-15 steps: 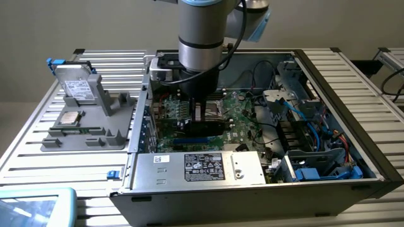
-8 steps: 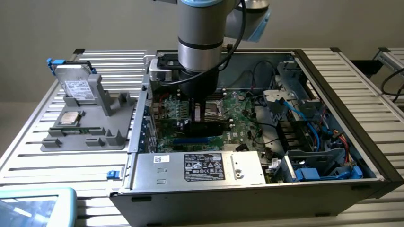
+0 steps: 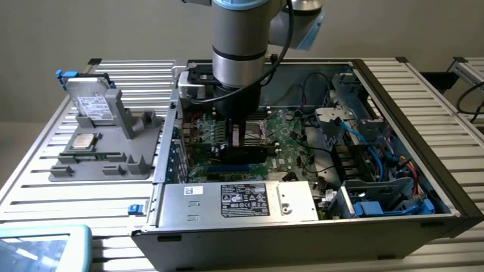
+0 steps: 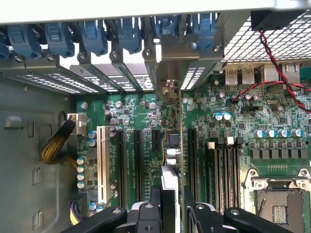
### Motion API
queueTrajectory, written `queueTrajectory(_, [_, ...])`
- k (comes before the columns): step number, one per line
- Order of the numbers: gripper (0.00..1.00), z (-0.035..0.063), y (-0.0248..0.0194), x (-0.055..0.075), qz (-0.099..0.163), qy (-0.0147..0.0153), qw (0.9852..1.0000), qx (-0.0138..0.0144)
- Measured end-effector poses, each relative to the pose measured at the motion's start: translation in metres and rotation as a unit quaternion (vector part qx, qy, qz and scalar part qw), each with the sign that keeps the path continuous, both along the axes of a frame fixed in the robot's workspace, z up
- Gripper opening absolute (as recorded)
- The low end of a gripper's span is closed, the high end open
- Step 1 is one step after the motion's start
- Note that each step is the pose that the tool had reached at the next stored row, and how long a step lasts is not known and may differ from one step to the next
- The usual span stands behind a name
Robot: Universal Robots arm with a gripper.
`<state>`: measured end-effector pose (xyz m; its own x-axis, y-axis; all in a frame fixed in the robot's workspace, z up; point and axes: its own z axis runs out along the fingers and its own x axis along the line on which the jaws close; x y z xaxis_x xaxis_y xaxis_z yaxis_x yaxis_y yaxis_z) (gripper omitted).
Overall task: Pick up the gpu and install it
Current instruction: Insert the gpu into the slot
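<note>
the gripper (image 4: 174, 201) is clamped on the gpu (image 4: 171, 174), holding it edge-on inside the computer case (image 3: 302, 243), just above the motherboard's expansion slots (image 4: 137, 165). the card is judged light, stiff and fragile. grip it by the board's upper edge, clear of components.

Open computer case (image 3: 302, 238) lies on its side on the slatted metal tabletop (image 3: 45, 187). Inside it: green motherboard (image 4: 126, 116), labelled silver power supply (image 3: 295, 204) against the near wall, blue cables (image 3: 378, 136) toward the exterior view's right. On the board: one white slot (image 4: 102, 162) beside black slots, an empty processor socket (image 4: 279, 204). A braided yellow cable (image 4: 57, 145) is plugged in at the board's edge. Blue latches (image 4: 92, 36) line the rear openings. Grey holder tray (image 3: 90, 170), at the exterior view's left, carries an upright hard drive (image 3: 92, 105) and a flat processor chip (image 3: 83, 141).
</note>
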<state>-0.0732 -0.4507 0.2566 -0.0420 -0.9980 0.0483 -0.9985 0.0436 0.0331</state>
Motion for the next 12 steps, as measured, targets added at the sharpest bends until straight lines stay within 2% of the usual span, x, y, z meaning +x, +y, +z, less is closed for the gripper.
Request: queueTrajectory(12, [0.28, -0.003, 0.0, -0.0025, 0.0, 0.0, 1.0, 0.0])
